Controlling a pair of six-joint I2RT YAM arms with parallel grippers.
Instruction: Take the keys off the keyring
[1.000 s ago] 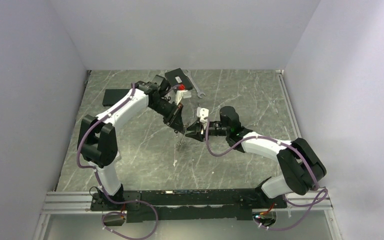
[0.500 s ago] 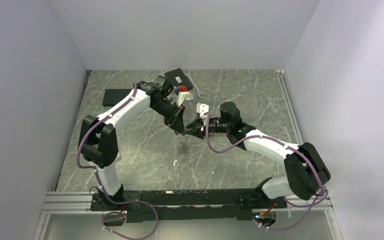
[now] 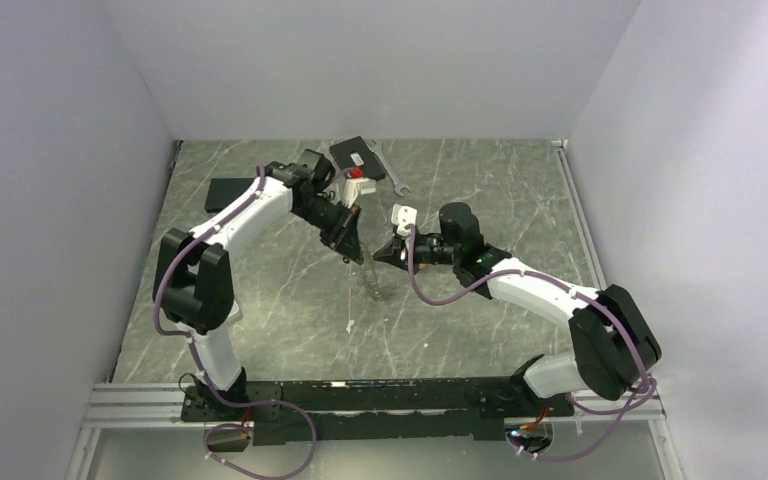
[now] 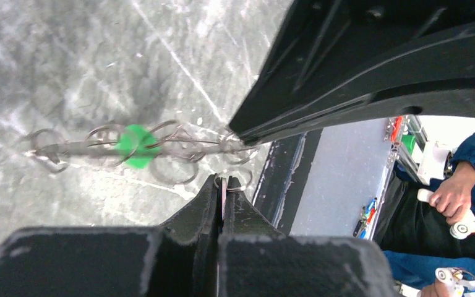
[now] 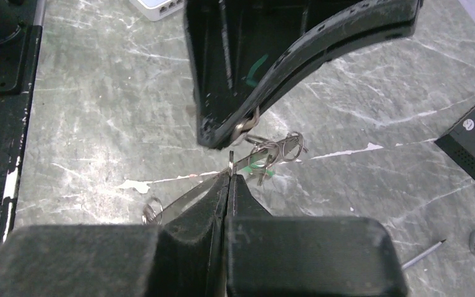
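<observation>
Left end effector [image 4: 224, 180] pressed together on keyring [image 4: 74, 148]; bunch held hanging clear of table [image 3: 460, 200], centre of top view. Right end effector [image 5: 229, 174] pinched shut on one of thin metal rings [image 5: 230, 159], likely for pulling against left's anchoring hold.

We see a dark grey-green marbled bench [image 3: 480, 190] w/ pale veins, boxed in by plain white walls [image 3: 360, 60] at left, back & right of the frame. Light's even, shadows soft. An aluminium rail [image 3: 130, 405] runs along the bench's bottom edge.
</observation>
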